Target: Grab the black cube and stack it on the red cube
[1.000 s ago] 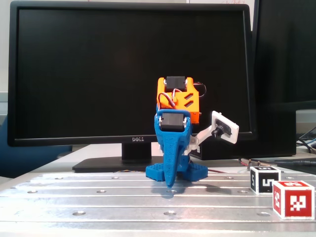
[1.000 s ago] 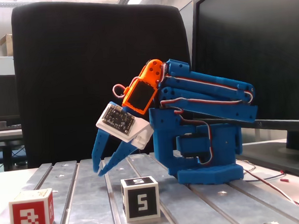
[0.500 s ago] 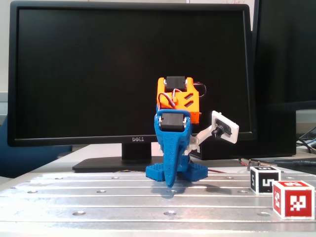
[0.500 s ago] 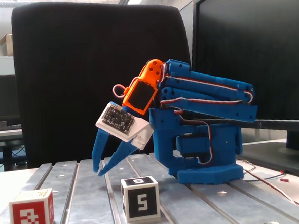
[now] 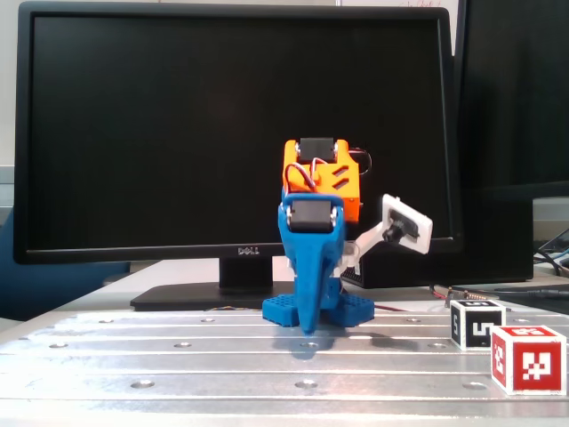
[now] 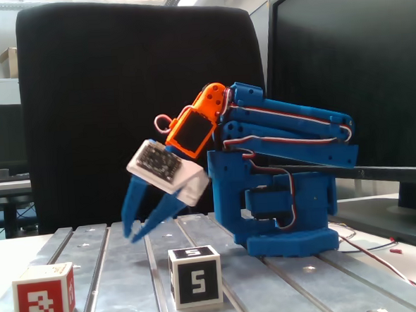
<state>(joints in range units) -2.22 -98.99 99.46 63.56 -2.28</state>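
a small blue plastic robot arm point(image 6: 280, 187) with an orange wrist section sits folded on a ribbed, brushed-metal table point(image 5: 178, 360) dotted with screw holes. a black monitor point(image 5: 231, 133) fills the background of one fixed view; a black office chair back point(image 6: 120, 98) fills the other.

the gripper point(image 6: 136, 231) hangs above the table, its two tapered blue fingers angled down and toward the left of the side-on fixed view. the fingers are shut with nothing between them. a white camera module is mounted beside the wrist.

the black cube point(image 6: 195, 276) rests flat on the table in front of the arm's base, just below and right of the fingertips in this view, not touching them. it has white edges and matte black square labels, and the near face shows a bold figure like a 5. it sits square and upright.

the red cube point(image 6: 44, 295) also sits flat, well to the left of the black cube in this view, with a white pixel pattern on its face. in the front-on fixed view, both cubes lie at the far right, the red cube point(image 5: 528, 358) nearer the camera and overlapping the black cube point(image 5: 476, 324).
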